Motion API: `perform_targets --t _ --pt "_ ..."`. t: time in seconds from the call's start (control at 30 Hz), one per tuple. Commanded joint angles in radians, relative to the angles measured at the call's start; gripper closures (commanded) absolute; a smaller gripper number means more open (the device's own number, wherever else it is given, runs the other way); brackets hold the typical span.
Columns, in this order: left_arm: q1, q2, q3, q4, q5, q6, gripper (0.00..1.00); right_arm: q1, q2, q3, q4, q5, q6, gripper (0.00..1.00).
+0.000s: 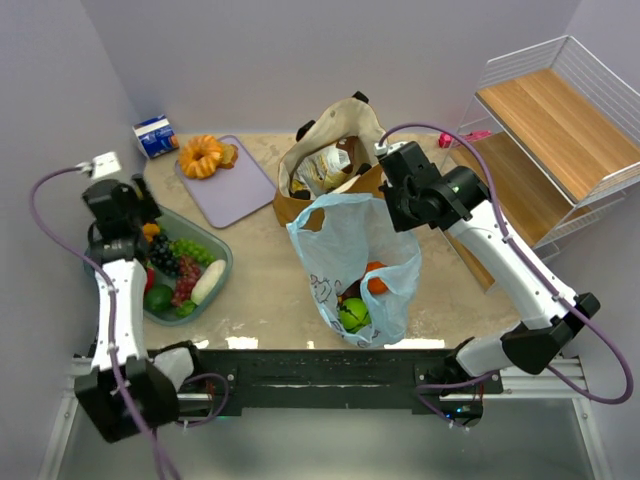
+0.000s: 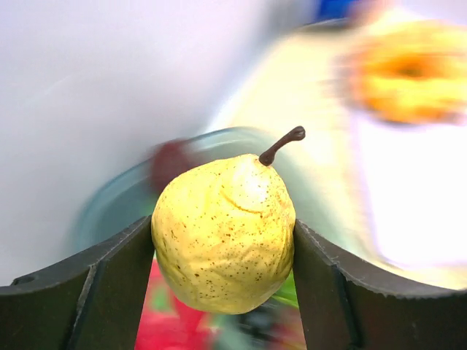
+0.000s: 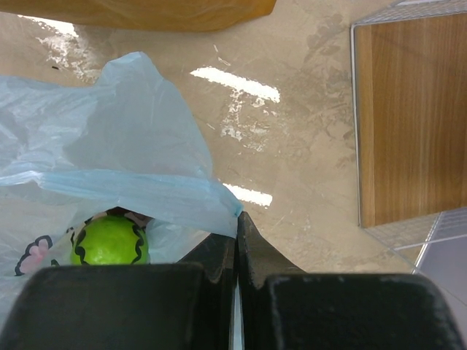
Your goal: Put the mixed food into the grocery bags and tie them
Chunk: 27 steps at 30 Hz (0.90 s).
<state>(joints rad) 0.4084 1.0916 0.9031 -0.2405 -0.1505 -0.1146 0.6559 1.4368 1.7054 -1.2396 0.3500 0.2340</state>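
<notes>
Bench (image 1: 260, 305) from above: light-blue plastic bag (image 1: 345, 265) stands open at centre, with an orange (image 1: 377, 283) and a green apple (image 1: 352, 315) inside toward its 6 o'clock end. Mustard tote (image 1: 330, 150) touches it at 12 o'clock, packets (image 1: 325, 170) showing in its mouth. Right arm (image 1: 500, 250) comes in from 4 o'clock, head at the blue bag's 2 o'clock rim. Left arm (image 1: 110, 290) sits over the teal tub (image 1: 226, 268) at the bench's 9 o'clock, green grapes (image 1: 190, 248) and other produce in the tub. Purple board (image 1: 235, 185) with a pastry (image 1: 203, 155) at 11 o'clock, wire shelf (image 1: 560, 130) at 2 o'clock. Left wrist: left fingers (image 2: 109, 292) clamped on the yellow pear (image 2: 222, 233), one pad each side, stem pointing to 1 o'clock, tub blurred behind. Right wrist: right fingers (image 3: 252, 255) pinched together on a fold of the blue bag's rim. Apple shows through the plastic at 8 o'clock, bare bench beyond, shelf board at 3 o'clock.
</notes>
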Motion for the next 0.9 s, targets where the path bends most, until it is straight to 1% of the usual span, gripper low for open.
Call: perform_targets --t 0.0,0.03,0.07,0.1,0.13,0.17,0.2,0.27,0.3,0.33,0.37,0.4,0.43,0.5,0.53,0.67,0.77,0.83,0.87 --pt "-0.300 -0.166 0.085 -0.006 0.184 -0.021 0.48 0.001 -0.030 0.031 -0.011 0.014 -0.019 1.00" --pt "-0.410 -0.223 0.112 0.015 0.254 -0.054 0.50 0.001 -0.026 0.030 -0.006 0.007 -0.019 1.00" --pt "-0.483 -0.251 0.120 0.042 0.288 -0.091 0.50 0.001 -0.019 0.022 -0.001 0.003 -0.018 1.00" --pt "-0.607 -0.274 0.128 0.079 0.320 -0.173 0.50 0.001 -0.016 0.020 0.008 0.000 -0.018 1.00" --pt "-0.670 -0.298 0.132 0.158 0.363 -0.216 0.50 0.001 -0.015 0.019 0.012 -0.002 -0.016 1.00" --pt "-0.733 -0.299 0.140 0.191 0.368 -0.247 0.51 0.001 -0.010 0.016 0.020 -0.011 -0.013 1.00" --pt "-0.867 -0.292 0.164 0.216 0.368 -0.282 0.51 0.001 -0.010 0.014 0.025 -0.013 -0.012 1.00" --pt "-1.012 -0.242 0.200 0.224 0.301 -0.275 0.51 0.001 -0.010 0.011 0.026 -0.014 -0.009 1.00" --pt "-1.162 -0.217 0.232 0.257 0.270 -0.245 0.51 0.001 -0.016 0.010 0.026 -0.013 -0.007 1.00" --pt "-1.237 -0.164 0.247 0.260 0.191 -0.220 0.51 0.002 -0.018 0.005 0.026 -0.011 -0.007 1.00" --pt "-1.308 -0.133 0.264 0.265 0.162 -0.199 0.50 0.002 -0.021 0.002 0.023 -0.009 -0.005 1.00" --pt "-1.414 -0.099 0.299 0.270 0.154 -0.156 0.49 0.001 -0.027 -0.001 0.022 -0.011 -0.005 1.00" --pt "-1.450 -0.026 0.321 0.259 0.129 -0.140 0.49 0.002 -0.030 -0.004 0.019 -0.008 -0.005 1.00" --pt "-1.488 0.046 0.377 0.242 0.144 -0.123 0.48 0.002 -0.038 -0.006 0.012 0.000 -0.004 1.00" --pt "-1.490 0.097 0.384 0.190 0.146 -0.123 0.48 0.002 -0.044 -0.006 0.009 0.001 -0.002 1.00" --pt "-1.491 0.160 0.385 0.141 0.117 -0.120 0.44 0.001 -0.061 -0.009 -0.003 0.020 0.001 1.00" --pt "-1.490 0.182 0.395 0.096 0.052 -0.115 0.41 0.002 -0.067 -0.013 -0.004 0.024 0.004 1.00" --pt "-1.488 0.189 0.395 0.081 0.026 -0.115 0.35 0.001 -0.065 -0.015 -0.004 0.021 0.004 1.00" --pt "-1.488 0.191 0.398 0.073 0.020 -0.115 0.30 0.002 -0.064 -0.013 -0.001 0.023 0.004 1.00"
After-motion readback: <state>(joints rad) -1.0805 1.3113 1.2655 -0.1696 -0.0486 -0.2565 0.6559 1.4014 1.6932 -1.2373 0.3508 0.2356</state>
